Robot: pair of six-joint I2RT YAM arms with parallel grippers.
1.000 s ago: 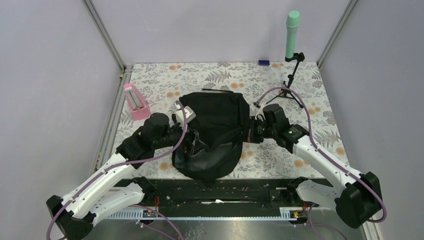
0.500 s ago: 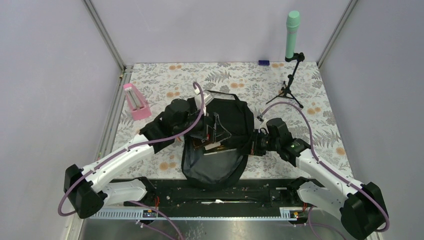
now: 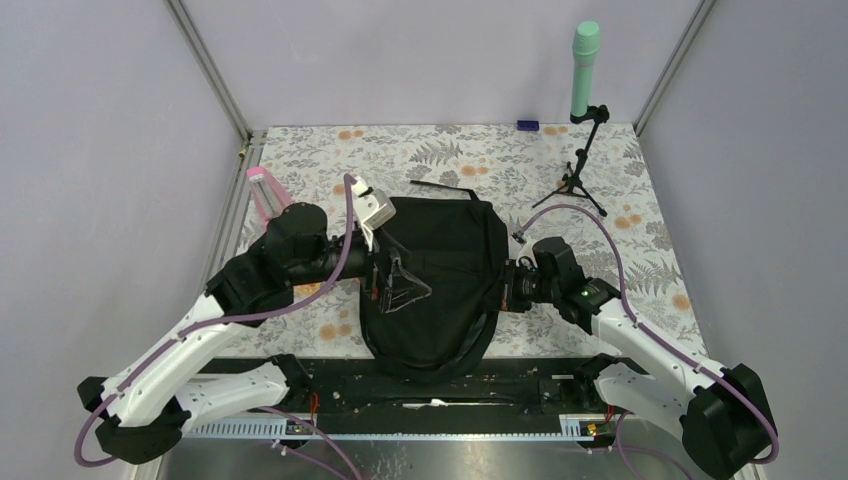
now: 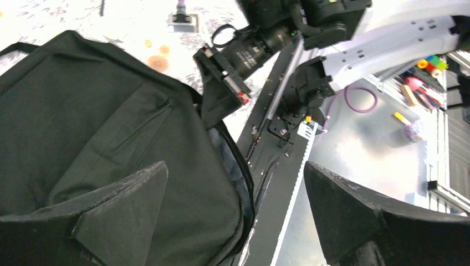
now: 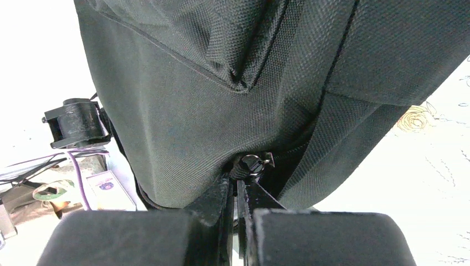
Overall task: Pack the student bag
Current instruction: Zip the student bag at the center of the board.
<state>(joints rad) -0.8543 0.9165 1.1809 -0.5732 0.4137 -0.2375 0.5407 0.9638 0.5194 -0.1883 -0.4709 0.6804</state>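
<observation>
One grip is holding: your right gripper (image 3: 503, 283) is pinching the student bag (image 3: 440, 250) by its zip edge, centre frame, while your left gripper (image 3: 398, 287) is hovering wide and empty. Packing is looking unfinished, with the contents hiding from view.

Plain lilac-grey walls (image 3: 450, 60) enclose the space on three sides, with bare metal posts (image 3: 212, 75) running up the two back corners. The surface (image 3: 310, 160) wears a pale cloth printed with grey ferns and orange blossoms, evenly lit.
</observation>
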